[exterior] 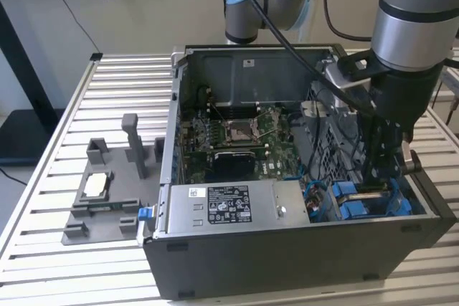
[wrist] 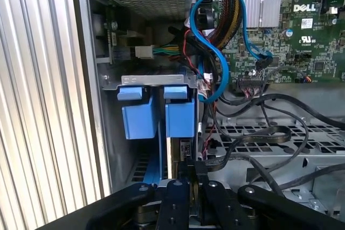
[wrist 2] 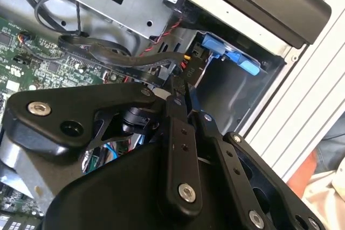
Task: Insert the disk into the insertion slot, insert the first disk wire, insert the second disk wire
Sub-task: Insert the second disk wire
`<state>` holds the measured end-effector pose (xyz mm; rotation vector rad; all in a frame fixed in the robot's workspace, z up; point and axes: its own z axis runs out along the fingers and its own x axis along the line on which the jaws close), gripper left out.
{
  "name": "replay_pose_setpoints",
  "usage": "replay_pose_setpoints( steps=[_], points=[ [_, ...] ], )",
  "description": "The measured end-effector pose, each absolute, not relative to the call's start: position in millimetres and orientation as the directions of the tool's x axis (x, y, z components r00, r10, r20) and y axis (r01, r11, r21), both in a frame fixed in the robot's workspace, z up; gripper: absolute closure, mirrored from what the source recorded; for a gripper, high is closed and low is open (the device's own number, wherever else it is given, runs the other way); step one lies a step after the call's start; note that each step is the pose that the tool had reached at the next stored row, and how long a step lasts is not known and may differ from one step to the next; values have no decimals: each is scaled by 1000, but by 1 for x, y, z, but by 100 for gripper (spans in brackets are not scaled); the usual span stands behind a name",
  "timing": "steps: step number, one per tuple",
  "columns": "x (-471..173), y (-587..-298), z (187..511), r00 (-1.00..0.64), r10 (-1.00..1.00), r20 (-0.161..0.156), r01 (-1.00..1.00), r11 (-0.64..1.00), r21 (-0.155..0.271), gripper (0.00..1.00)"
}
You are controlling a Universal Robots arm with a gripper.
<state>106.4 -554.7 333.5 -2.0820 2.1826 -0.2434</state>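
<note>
In the first wrist view two blue carrier frames stand side by side in the insertion slot (wrist: 156, 81). One carrier (wrist: 180, 117) holds the disk (wrist: 174, 157), whose thin edge shows below it. My gripper (wrist: 195, 175) is right at that edge, shut on a black disk wire connector (wrist: 197, 166) whose cable (wrist: 237, 157) runs off across the metal cage. In the second wrist view the gripper (wrist 2: 180, 93) has its fingers together on the black connector (wrist 2: 186, 72). In the exterior view the gripper (exterior: 379, 188) reaches down into the case at the blue carriers (exterior: 358, 202).
The open computer case (exterior: 287, 256) stands on a slatted table (exterior: 43, 263). A grey labelled power-supply box (exterior: 229, 206) and the motherboard (exterior: 244, 141) lie beside the bay. A looped blue cable (wrist: 215, 52) and black cables crowd the bay. A grey fixture (exterior: 107, 198) sits on the exterior view's left.
</note>
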Motion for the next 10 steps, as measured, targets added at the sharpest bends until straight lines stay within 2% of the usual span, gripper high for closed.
replay_pose_setpoints(
  steps=[8,9,10],
  points=[
    [106,-555,333,-50,-998,26,-980,44,-195,82],
    [106,-555,334,-50,-998,26,-980,44,-195,76],
    [106,-555,336,-50,-998,27,-980,44,-195,76]
  ],
)
